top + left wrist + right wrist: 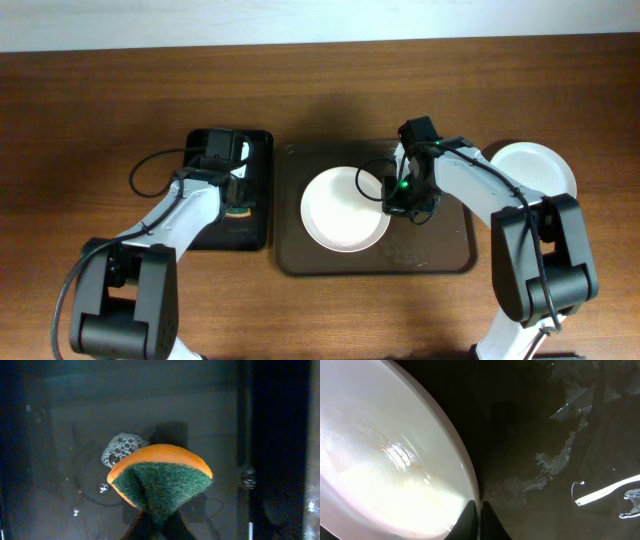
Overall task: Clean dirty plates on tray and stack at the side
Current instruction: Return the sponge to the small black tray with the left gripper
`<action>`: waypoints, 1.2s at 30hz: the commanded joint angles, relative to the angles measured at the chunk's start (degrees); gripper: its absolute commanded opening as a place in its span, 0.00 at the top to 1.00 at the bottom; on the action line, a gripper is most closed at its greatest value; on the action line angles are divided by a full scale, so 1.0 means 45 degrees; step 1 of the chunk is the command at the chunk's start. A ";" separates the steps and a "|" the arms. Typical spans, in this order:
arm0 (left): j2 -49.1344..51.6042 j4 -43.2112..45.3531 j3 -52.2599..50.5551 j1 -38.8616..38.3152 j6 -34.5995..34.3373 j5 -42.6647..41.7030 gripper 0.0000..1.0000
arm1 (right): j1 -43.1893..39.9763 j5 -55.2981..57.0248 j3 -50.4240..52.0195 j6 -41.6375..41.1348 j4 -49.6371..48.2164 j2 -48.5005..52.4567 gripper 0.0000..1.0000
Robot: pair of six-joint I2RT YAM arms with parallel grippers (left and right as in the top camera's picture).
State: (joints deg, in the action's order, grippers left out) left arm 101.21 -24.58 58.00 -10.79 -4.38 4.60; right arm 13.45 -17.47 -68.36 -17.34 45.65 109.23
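Right claw (479, 521) clamping plate (345, 210) rim, pinning it on tray (440, 258). Left claw (157, 529) seemingly pinching sponge (162, 480), dangling it over black tray (255, 232) so suds are dripping there. Second plate (540, 165) sitting aside on table (100, 100).

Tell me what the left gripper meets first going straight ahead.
The sponge pinched in the left gripper; past it, probably the wet floor of the black tray, depth unclear.
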 commanded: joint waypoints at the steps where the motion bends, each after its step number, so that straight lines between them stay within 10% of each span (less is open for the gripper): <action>1: 0.0083 0.0389 -0.0029 0.0029 0.0194 0.0330 0.49 | 0.0010 0.0121 0.0000 0.0092 0.0044 -0.0384 0.96; 17: 0.1438 0.1613 -0.0029 0.0029 0.0189 0.0850 0.45 | 0.0010 0.0121 0.0000 0.0092 0.0049 -0.0384 0.96; 21: 0.1433 0.1987 0.0121 0.0029 0.0189 0.0850 0.64 | 0.0010 0.0121 0.0000 0.0092 0.0102 -0.0384 0.96; 23: 0.1433 0.1982 0.0301 0.0029 0.0189 0.0850 1.00 | 0.0010 0.0121 0.0000 0.0092 0.0107 -0.0384 0.96; 28: 0.1044 0.1758 0.0495 0.0029 0.0189 0.0986 1.00 | 0.0010 0.0121 0.0000 0.0092 0.0107 -0.0384 0.96; 32: 0.0359 0.0933 0.0495 0.0029 0.0189 0.1083 0.43 | 0.0010 0.0121 0.0000 0.0092 0.0102 -0.0384 0.96; 36: 0.0223 -0.0758 0.0481 0.0019 0.0185 0.0899 0.39 | 0.0010 0.0126 0.0000 0.0092 0.0097 -0.0384 0.96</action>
State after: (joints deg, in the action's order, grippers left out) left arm 104.25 -24.21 59.16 -10.79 -3.88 8.60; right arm 13.45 -17.47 -68.36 -17.34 45.87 109.23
